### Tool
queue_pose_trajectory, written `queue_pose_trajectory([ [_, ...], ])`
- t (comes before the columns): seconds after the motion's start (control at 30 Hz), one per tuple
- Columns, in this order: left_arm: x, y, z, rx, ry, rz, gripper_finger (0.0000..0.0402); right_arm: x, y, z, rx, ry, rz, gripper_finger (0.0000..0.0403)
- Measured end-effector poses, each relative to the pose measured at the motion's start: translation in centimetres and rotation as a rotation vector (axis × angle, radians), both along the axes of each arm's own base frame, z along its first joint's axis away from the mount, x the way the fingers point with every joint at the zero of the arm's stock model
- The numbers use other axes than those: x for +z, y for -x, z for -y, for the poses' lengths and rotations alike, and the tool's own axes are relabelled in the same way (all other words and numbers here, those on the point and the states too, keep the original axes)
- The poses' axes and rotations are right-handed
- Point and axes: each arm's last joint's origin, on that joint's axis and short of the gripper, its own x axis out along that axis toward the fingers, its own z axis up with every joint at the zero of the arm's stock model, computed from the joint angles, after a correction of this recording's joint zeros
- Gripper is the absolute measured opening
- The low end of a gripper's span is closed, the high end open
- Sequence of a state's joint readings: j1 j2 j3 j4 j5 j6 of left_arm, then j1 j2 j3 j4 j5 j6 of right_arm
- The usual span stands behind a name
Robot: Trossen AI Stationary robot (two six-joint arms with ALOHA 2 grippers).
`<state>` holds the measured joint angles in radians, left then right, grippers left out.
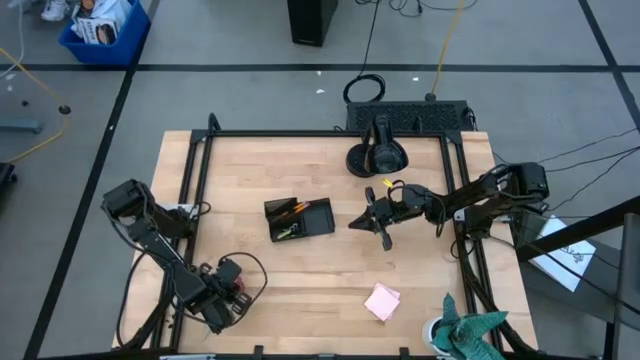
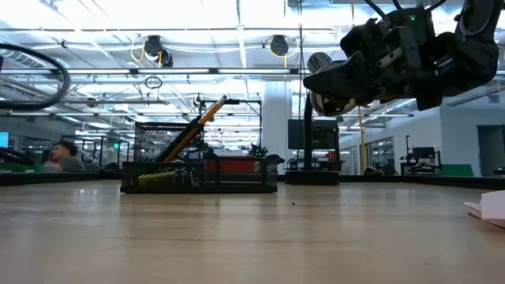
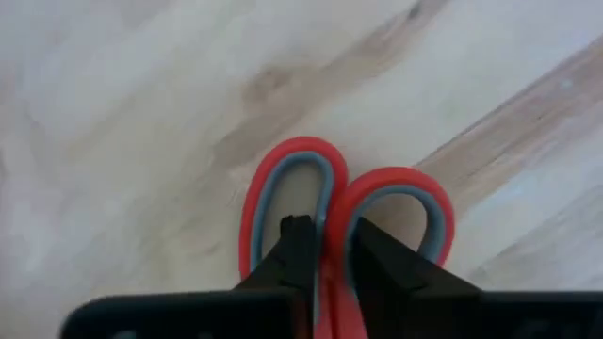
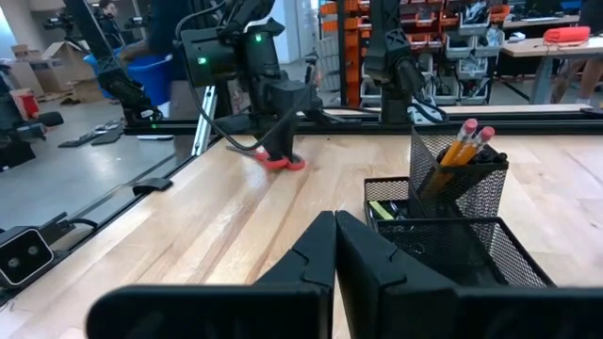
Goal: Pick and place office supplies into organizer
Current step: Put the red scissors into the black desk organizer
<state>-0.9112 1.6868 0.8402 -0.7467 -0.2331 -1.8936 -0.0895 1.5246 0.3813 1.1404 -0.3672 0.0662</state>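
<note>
Wooden table (image 1: 300, 280), workshop behind it. Left gripper (image 3: 325, 250) is down at the near-left corner, fingers clamped on the scissors (image 3: 344, 202) where the two red handle loops meet; blades are hidden under the gripper, and from above the scissors barely show beneath it. Right gripper (image 4: 335, 247) hangs above mid-table, just right of the organizer (image 1: 299, 219), fingers pressed together, nothing between them. Organizer is black mesh; orange pencils (image 4: 459, 143) lean in its tall cup, a yellow-green piece (image 4: 381, 211) lies in a low compartment, other contents too small to tell. Pink pad (image 1: 381, 300) lies near the front edge, cut off in the low view. Teal cloth (image 1: 470, 330) sits at the near-right corner.
</note>
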Motion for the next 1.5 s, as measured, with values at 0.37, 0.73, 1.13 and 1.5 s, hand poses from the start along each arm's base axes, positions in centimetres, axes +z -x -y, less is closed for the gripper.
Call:
queue_pose_trajectory([
  [0.37, 0.7, -0.3, -0.3, -0.154, -0.434, 0.465, 0.0050, 0.1, 0.0, 0.0, 0.000, 0.001, 0.007, 0.0004],
  [0.73, 6.0, -0.9, -2.1, -0.294, -0.859, 0.751, 0.0019, 0.1, 0.0, 0.0, 0.000, 0.003, 0.008, 0.0004],
  [1.13, 16.0, -2.0, -6.8, -0.553, -0.938, 0.696, 0.0016, 0.2, 0.0, 0.0, -0.002, 0.028, 0.028, 0.0004],
  [1.5, 19.7, -6.7, -11.3, -0.990, -0.968, 0.919, 0.0019, 0.3, 0.0, 0.0, 0.000, 0.029, 0.043, 0.0004],
])
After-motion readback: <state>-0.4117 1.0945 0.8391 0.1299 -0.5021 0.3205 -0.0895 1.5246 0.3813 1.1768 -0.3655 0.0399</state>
